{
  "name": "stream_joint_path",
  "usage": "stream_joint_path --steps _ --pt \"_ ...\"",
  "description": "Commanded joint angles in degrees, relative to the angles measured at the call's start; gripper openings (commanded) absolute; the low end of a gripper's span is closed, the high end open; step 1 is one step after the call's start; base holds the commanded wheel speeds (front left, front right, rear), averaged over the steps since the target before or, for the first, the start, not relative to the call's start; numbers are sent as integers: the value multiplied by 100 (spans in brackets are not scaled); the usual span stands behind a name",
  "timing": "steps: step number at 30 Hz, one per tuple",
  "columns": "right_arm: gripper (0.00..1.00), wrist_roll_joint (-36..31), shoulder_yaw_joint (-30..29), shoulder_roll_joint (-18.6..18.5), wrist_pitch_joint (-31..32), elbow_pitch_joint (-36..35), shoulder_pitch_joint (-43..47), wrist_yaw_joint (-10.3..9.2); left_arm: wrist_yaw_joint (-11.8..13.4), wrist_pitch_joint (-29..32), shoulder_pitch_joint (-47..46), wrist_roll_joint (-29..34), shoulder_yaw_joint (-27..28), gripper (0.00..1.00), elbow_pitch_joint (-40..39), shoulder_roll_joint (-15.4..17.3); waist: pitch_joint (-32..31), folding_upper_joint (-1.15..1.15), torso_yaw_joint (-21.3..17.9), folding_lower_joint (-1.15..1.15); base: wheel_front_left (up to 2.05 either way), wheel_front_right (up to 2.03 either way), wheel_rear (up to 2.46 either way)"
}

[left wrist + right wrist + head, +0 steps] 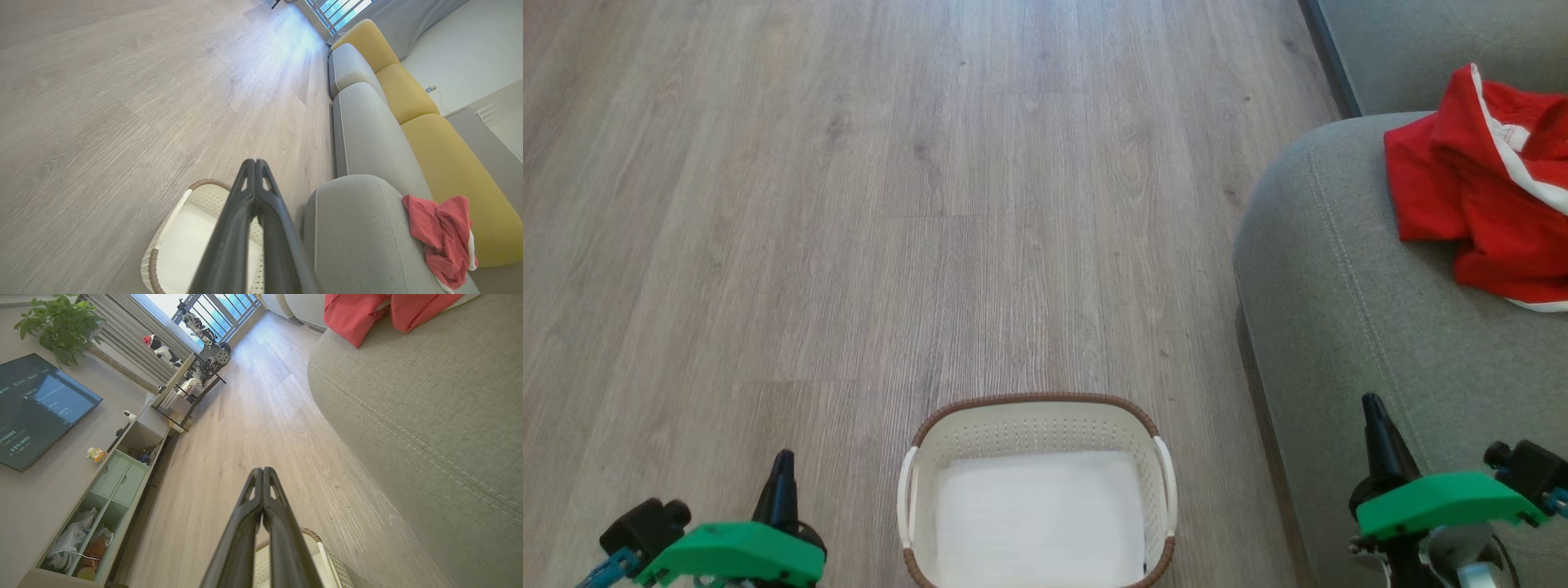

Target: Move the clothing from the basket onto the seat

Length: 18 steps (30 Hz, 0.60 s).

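Observation:
The red clothing [1486, 188] with white trim lies crumpled on the grey-green seat [1347, 286] at the right; the left wrist view shows the clothing [443, 237] on the seat [359, 241], and the right wrist view has the clothing [367, 310] at its top. The cream basket [1037, 425] stands on the floor at bottom centre, holding just a flat white liner [1037, 514]. My left gripper [783, 465] is shut, empty, left of the basket. My right gripper [1374, 412] is shut, empty, over the seat's front edge.
Wood floor [890, 204] stretches ahead and to the left. More grey and yellow sofa cushions [404, 94] line the wall. A low cabinet [122, 477], a TV [36, 408], a plant and small robot figures stand across the room.

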Motion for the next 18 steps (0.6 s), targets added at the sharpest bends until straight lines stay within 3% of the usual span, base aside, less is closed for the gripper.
stream_joint_path --steps 1,18 --pt "0 152 28 -2 41 -227 -314 -1 -62 37 -302 -134 192 0 -141 30 2 0 -1 0 0 0 0" --pt "0 1245 -70 0 325 -258 -407 -1 -349 314 -496 -1077 499 0 -100 -72 34 0 -24 0 0 0 0"
